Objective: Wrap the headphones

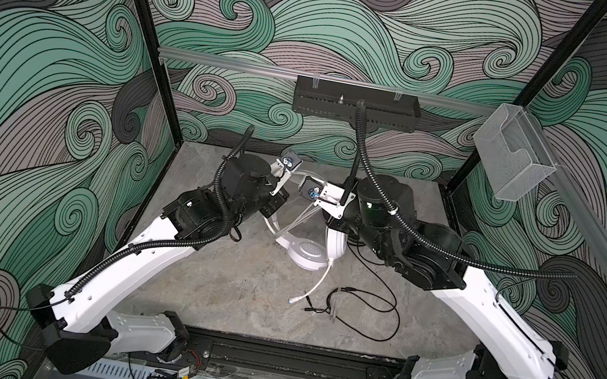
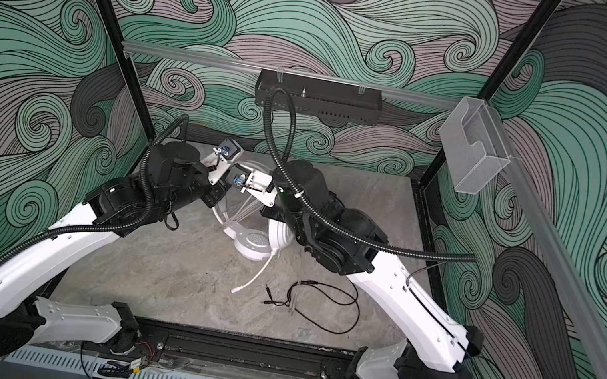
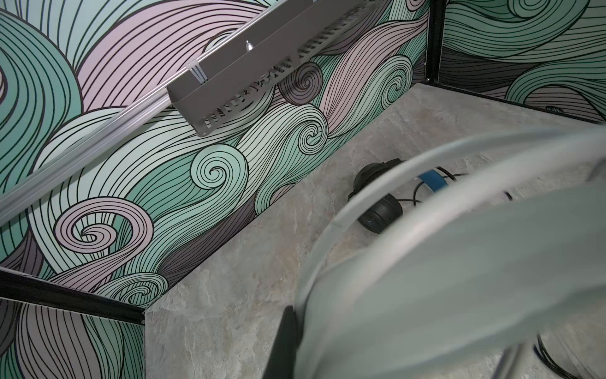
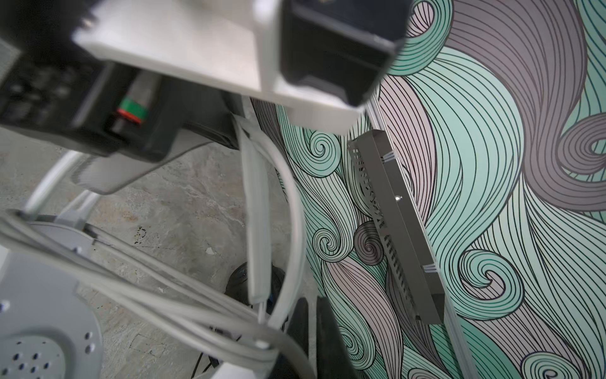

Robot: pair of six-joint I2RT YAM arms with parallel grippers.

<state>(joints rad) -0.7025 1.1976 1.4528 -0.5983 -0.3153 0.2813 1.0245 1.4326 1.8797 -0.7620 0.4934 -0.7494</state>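
Headband (image 1: 273,234) of white headphones (image 1: 306,253) in left claw (image 1: 272,216)

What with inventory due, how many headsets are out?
2. The white headset is held up above mid-table; the black headset lies toward the back wall, clear only in the left wrist view. The arms may hide others.

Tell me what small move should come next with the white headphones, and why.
Probably the right pincer should fetch the plug end of the pale cord and lay one more turn: several strands already cross the white headphones, so the wrap is under way.
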